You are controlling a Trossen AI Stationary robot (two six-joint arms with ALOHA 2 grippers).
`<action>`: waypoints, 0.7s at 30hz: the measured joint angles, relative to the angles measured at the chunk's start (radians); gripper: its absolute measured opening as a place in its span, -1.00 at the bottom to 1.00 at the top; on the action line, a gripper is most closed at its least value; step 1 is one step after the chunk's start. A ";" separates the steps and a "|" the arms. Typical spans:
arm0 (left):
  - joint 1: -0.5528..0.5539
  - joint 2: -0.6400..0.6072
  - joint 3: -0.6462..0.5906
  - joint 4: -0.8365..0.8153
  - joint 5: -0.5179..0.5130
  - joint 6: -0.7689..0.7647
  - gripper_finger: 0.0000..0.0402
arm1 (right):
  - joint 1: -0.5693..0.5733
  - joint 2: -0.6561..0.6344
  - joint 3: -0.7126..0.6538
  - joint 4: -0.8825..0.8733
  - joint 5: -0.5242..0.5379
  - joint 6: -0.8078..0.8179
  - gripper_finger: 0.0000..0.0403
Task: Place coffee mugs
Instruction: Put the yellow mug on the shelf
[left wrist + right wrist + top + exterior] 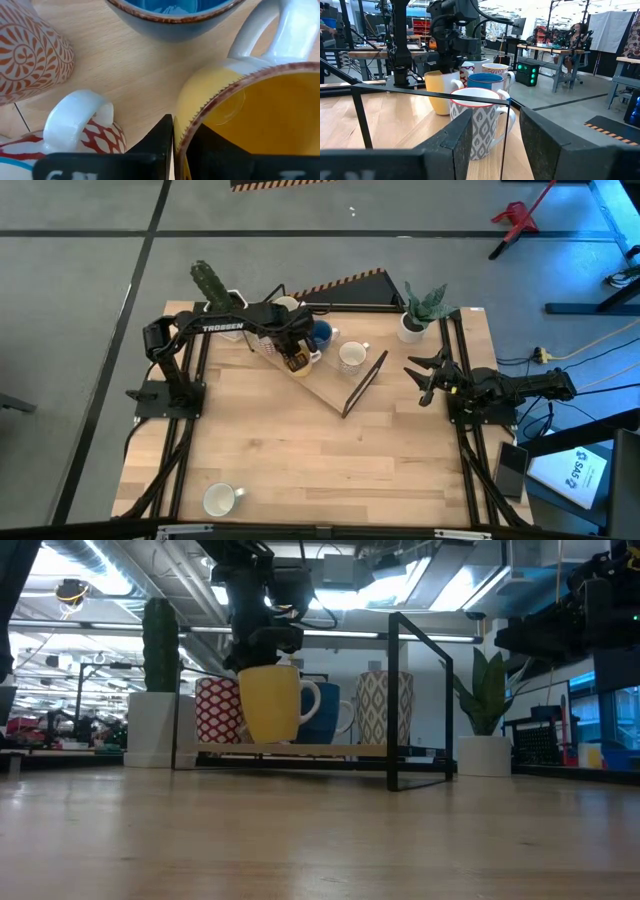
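My left gripper [297, 361]: closed on the rim of the yellow mug [270, 703], one finger [162, 137] outside the wall and the other inside the cup, at the far-left part of the table [300, 440]
Yellow mug: upright, white handle pointing toward the blue mug [328, 712]; in the low view its base sits about level with the rack's board, and I cannot tell whether it rests on it or hangs just above
Blue mug: just beside the yellow one on the rack [345, 385], glossy blue inside with a brown rim
Red-and-white patterned mugs: one with a diamond print [217, 710] stands next to the yellow mug on the side away from the blue one; my left wrist view shows its white handle [77, 112] close to my outer finger, and another mug with orange swirls [30, 50] near it
Grey-and-white patterned mug [351, 357]: on the rack to the right of the blue mug, apart from it, with a red rim in my right wrist view [480, 120]
Lone white mug [219, 499]: on the bare wood near the front-left corner, well apart from the others
My right gripper [428, 380]: waiting over the right edge of the table, fingers partly open with nothing between them, facing the rack
Plants: a cactus [213, 284] in a white pot at the far-left corner, a leafy plant [420, 308] in a white pot at the far-right corner
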 joint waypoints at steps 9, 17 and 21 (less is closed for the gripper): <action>0.000 0.000 0.000 0.023 0.013 0.015 -0.79 | 0.000 0.000 0.000 0.000 0.000 0.000 -0.26; 0.000 0.000 0.000 0.026 0.022 0.023 -0.58 | 0.000 0.000 0.000 0.000 0.000 -0.003 -0.26; 0.000 0.000 0.000 0.025 0.024 0.023 -0.50 | 0.000 0.000 0.000 0.000 0.000 -0.003 -0.26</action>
